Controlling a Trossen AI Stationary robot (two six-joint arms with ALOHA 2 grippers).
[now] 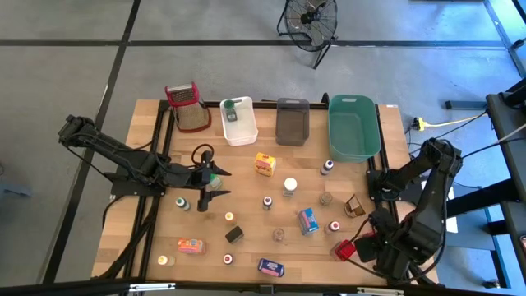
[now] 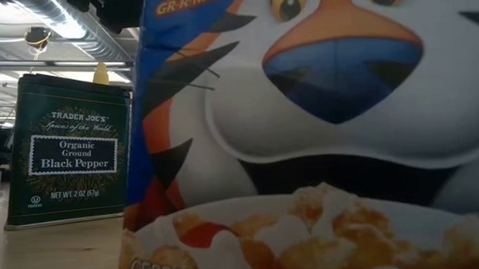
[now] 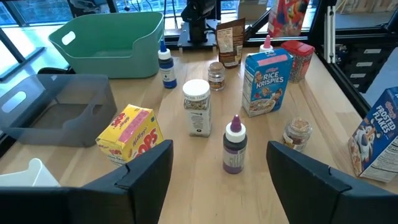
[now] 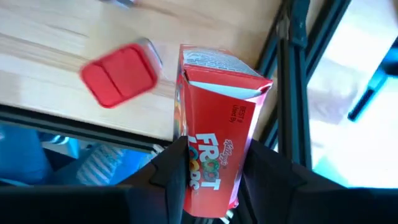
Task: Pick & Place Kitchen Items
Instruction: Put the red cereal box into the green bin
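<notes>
Froot Loops box (image 4: 214,149), red, sits clamped between our right gripper (image 4: 208,186) fingers, over the table's near right corner, inside the wooden edge. Our right arm is folded back on itself at the right side of the table (image 1: 246,222), with the wrist turned down and toward the near edge. A red-capped jar (image 4: 118,74) stands on the wood just beside the held box. Our left arm reaches in from the left side, stretched low and nearly level, and our left gripper (image 1: 215,182) hovers over the left middle of the table with its fingers spread wide and nothing between them. In front of it we see a purple bottle (image 3: 234,146), a white-capped jar (image 3: 197,107), a yellow Pops box (image 3: 129,134) and a Rice Krispies box (image 3: 266,81), the Pops box on its side, the others upright, all apart from each other. Other small items are scattered over the near half of the table. A green tub (image 1: 353,125) stands at the far right, a grey tub (image 1: 292,121) beside it.
</notes>
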